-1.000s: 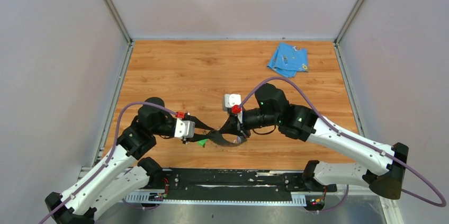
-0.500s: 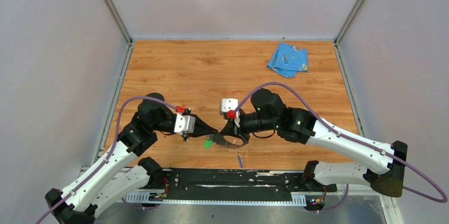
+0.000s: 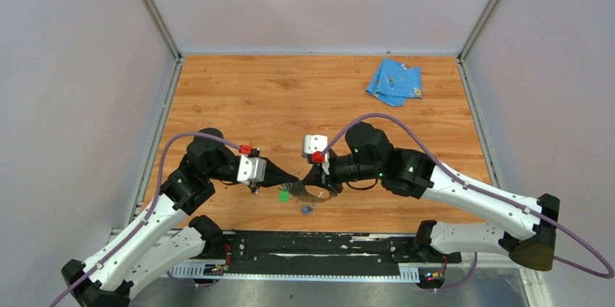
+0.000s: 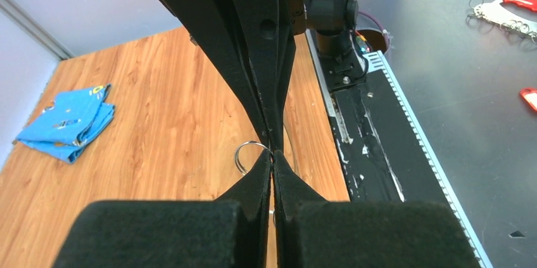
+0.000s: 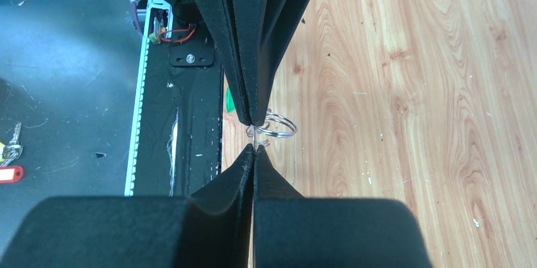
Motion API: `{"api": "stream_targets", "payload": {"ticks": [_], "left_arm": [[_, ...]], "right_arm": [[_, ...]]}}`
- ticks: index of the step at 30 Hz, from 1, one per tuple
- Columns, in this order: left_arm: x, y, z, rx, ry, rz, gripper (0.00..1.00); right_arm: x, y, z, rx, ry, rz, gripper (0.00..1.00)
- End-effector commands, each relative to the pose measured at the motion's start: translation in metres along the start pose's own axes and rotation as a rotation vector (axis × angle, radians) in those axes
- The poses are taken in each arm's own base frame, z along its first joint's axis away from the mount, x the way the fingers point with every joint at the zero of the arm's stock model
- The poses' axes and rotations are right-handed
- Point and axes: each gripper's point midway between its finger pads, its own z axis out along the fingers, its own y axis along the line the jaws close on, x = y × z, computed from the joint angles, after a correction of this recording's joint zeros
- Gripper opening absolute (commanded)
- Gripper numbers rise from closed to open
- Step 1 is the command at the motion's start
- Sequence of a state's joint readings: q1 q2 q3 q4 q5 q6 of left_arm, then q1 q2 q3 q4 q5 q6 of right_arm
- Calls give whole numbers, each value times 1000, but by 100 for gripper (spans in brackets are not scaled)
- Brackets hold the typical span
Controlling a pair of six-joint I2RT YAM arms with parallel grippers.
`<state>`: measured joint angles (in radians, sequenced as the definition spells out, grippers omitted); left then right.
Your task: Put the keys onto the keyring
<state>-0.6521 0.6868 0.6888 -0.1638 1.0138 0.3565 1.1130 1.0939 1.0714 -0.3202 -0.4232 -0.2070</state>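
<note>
near edge: blue key hangs in the air below the hands | just beyond, left: green key | centre: keyring where left hand and right hand meet tip to tip, both pinched closed; grip on ring unclear | far right: light-blue cloth
</note>
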Motion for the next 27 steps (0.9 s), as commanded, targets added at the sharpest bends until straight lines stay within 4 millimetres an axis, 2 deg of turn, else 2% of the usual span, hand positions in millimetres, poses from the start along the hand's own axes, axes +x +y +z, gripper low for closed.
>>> {"api": "stream_targets", "payload": {"ticks": [1,3,6,9,12,15,18,21,23,24,25,26,27], "left_arm": [[-18,-4,1,20,-64,34,0],[-22,-4,0,23,-78,52,0],[-24,-7,0,38,-82,66,0],[-22,-14,0,76,-83,75,0],[-21,-20,-1,108,-82,88,0],[-18,-22,-2,123,-68,110,0],[-14,-23,-3,126,-52,108,0],[0,-23,-3,113,-11,75,0],[26,-30,-8,130,72,99,0],[45,-34,-13,151,128,168,0],[59,-37,-17,152,178,182,4],[72,-36,-20,141,222,186,14],[82,-35,-24,125,263,199,15]], "right_arm": [[-16,-3,-5,44,-82,-22,0],[-14,-2,-4,43,-85,-14,0],[-16,0,-2,33,-106,5,9],[-22,2,-5,31,-139,9,12],[-31,4,-11,33,-184,9,20],[-35,4,-14,38,-214,15,23],[-28,4,-12,41,-197,29,23],[2,1,-5,62,-108,69,21],[23,4,-1,57,-55,93,26],[35,7,2,44,-24,104,25],[48,10,4,32,11,114,24],[61,14,7,9,44,112,27],[73,19,10,-19,73,101,35]]}}
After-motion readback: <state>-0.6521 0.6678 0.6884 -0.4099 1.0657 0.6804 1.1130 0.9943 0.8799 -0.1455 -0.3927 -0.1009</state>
